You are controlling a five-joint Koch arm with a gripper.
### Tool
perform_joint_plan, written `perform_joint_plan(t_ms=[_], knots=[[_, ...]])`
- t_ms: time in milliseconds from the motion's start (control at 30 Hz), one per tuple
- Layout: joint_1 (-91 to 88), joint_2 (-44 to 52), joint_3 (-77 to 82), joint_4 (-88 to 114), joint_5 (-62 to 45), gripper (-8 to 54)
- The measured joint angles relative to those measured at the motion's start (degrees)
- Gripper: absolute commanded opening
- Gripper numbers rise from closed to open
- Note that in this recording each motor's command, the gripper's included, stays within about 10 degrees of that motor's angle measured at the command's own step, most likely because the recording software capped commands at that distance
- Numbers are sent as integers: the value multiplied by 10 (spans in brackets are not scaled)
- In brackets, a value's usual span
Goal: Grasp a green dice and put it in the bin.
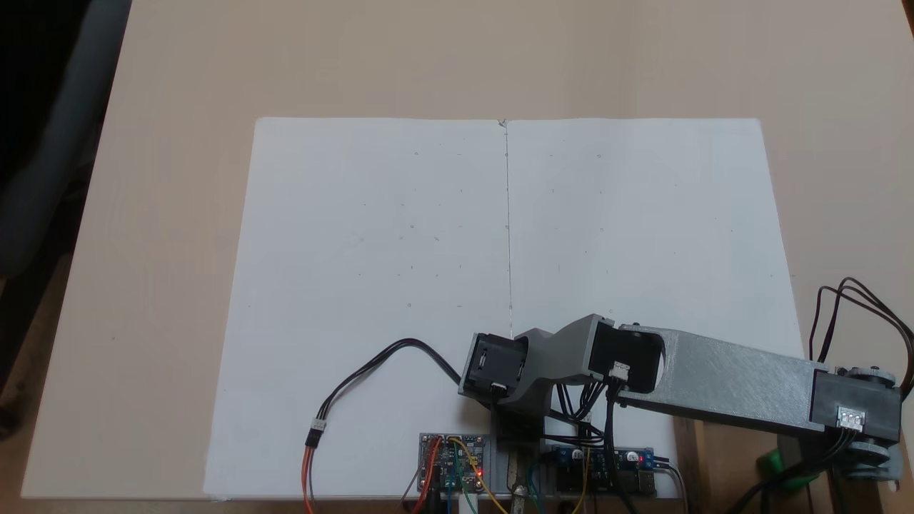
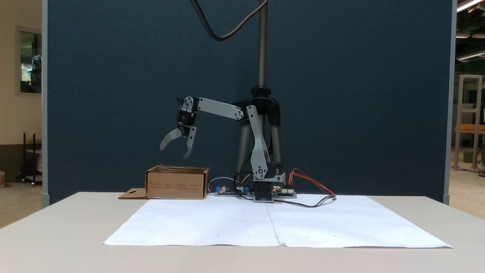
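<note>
The dice (image 1: 774, 465) looks to be down: in a fixed view a bright green patch peeks out from under the arm's wrist and cables, right where the box sits, though so much of it is covered that I can't swear it is lying on the box floor. From the side, the box (image 2: 177, 185) hides its own inside behind its front wall, so nothing of its contents can be read there, and no green shows on the white paper (image 2: 273, 223) beside the box. Directly above the box hangs the gripper (image 2: 174, 151), jaws part open and pointing down, with nothing between them, clear of the box's rim. So my call is that this is the release step, the drop made or being made, and the task is all but done. Next move, I'd say, is simple: lift and swing back away from the box without clipping its near wall. The box's side flap (image 2: 132, 194) lies flat on the table on the side away from the arm's base (image 2: 263, 189), well out of harm's way. One circuit board sits just beside the box, between it and the base, the other on the base's far side.
</note>
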Motion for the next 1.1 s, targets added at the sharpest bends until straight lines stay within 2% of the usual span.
perform_joint_plan(t_ms=[333,733,933,1100], knots=[[-186,76,-20,0,55,441],[-571,174,-20,1,88,442],[-782,200,-20,1,99,442],[-889,201,-20,1,113,442]])
